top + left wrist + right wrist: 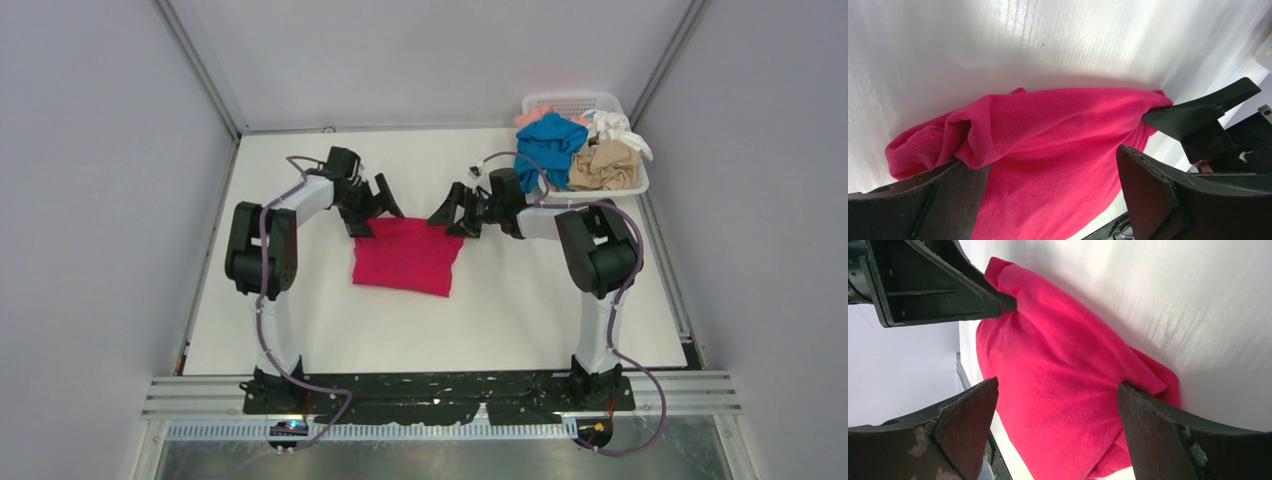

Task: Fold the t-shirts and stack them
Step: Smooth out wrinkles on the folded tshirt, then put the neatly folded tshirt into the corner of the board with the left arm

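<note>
The magenta-red t-shirt [405, 256] lies folded in a rough rectangle on the white table, between the two arms. My left gripper [375, 213] is open at the shirt's far left corner, with its jaws spread wide over the cloth [1048, 135]. My right gripper [453, 218] is open at the far right corner, its jaws also spread over the cloth [1058, 370]. Neither gripper pinches the shirt. Blue [548, 143], tan [603, 165], white [612, 125] and peach-pink [530, 117] t-shirts lie bunched in the basket.
The white lattice basket [570, 100] stands at the table's far right corner. Grey walls close in the table on the left, back and right. Each wrist view shows a finger of the other gripper, in the left wrist view [1193, 117] and in the right wrist view [933, 287].
</note>
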You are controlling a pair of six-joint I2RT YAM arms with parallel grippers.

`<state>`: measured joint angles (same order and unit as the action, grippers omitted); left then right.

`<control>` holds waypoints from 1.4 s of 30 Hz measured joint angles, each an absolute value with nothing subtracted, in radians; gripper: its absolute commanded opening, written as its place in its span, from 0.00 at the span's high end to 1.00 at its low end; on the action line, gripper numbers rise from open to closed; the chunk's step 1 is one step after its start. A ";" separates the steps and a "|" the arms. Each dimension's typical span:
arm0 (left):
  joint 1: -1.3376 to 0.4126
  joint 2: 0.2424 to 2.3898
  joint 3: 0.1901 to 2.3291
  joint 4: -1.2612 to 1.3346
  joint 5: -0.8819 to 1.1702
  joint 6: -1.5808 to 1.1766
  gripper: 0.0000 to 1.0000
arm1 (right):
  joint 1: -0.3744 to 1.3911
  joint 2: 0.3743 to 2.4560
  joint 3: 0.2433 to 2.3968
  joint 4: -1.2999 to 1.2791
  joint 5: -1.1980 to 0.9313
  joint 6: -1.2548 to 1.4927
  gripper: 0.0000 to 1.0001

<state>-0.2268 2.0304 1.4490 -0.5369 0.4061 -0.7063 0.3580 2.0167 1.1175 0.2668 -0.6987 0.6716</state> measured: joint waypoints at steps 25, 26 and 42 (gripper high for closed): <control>-0.210 1.745 1.183 -0.661 0.131 -0.575 0.35 | 0.343 0.993 0.804 -0.041 -0.167 0.304 0.05; -0.212 1.759 1.180 -0.662 0.138 -0.574 0.38 | 0.343 0.993 0.800 -0.062 -0.151 0.298 0.05; -0.289 1.941 1.391 -0.781 0.031 -0.594 1.00 | 0.343 0.938 0.770 -0.183 -0.025 0.235 0.05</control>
